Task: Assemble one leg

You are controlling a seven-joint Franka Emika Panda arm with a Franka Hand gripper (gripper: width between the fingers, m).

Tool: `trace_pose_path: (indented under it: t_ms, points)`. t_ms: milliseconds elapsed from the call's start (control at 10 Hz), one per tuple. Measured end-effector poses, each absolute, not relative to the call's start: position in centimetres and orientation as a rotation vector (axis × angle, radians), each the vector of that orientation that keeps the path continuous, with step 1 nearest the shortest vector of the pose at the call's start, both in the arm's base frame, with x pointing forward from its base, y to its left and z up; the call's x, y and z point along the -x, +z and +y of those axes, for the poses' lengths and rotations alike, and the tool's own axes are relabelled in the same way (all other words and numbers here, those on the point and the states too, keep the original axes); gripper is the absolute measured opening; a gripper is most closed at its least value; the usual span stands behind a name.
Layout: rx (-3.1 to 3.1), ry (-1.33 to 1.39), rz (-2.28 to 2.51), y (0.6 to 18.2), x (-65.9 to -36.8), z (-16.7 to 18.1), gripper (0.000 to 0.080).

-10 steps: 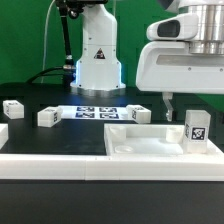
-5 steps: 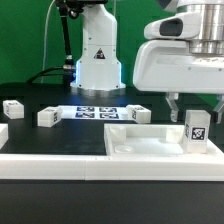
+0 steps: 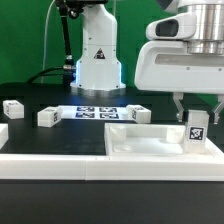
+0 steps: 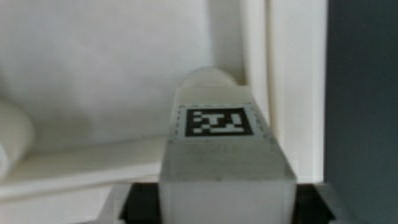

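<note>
Where the exterior view takes in the scene, the pincer [image 3: 199, 106] hangs over the white tray-like part [image 3: 140, 148] at that view's right. Two grey fingers point down, one [image 3: 180, 104] to the exterior view's left of the leg [image 3: 196, 129], the other to its right. Leg stands upright at the tray's right end, tag facing the camera. Its top sits between the fingertips. Fingers spread apart either side of the post; contact with its faces cannot be told from here. Tray rests against a long white rim [image 3: 60, 161] along the front of the dark counter [image 3: 30, 135].

Farther back on the counter: marker board [image 3: 92, 112] lying flat near the arm's white base [image 3: 98, 65]. Three more small white posts lie loose: one [image 3: 12, 108] at the far left of the exterior view, one [image 3: 46, 117] just left of the marker board, one [image 3: 139, 114] at its right end.

Wrist view: leg [image 4: 221, 160] fills the middle of the frame, tag [image 4: 219, 122] on its near face. Dark finger pads [image 4: 132, 203] show at the picture's lower edge, flanking the post closely on both sides. White tray surface [image 4: 89, 80] lies behind the post, with the dark counter [image 4: 363, 90] beyond the tray's edge.
</note>
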State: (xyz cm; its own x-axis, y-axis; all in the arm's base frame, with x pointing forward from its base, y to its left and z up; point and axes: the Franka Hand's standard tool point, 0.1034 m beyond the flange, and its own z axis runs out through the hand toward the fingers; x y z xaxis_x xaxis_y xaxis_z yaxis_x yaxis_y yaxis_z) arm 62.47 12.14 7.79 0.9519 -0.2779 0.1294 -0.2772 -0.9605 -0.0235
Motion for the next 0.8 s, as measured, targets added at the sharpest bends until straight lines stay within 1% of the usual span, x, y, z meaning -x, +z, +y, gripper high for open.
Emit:
trace_pose_path:
  t_ms: [200, 400, 800]
  points:
    - [3.064, -0.246, 0.643, 7.8, -62.4, 11.8, 0.0291]
    - [3.017, -0.260, 0.877, 7.8, -62.3, 10.9, 0.0298]
    - [2.930, -0.281, 1.189, 7.8, -61.9, 9.0, 0.0308]
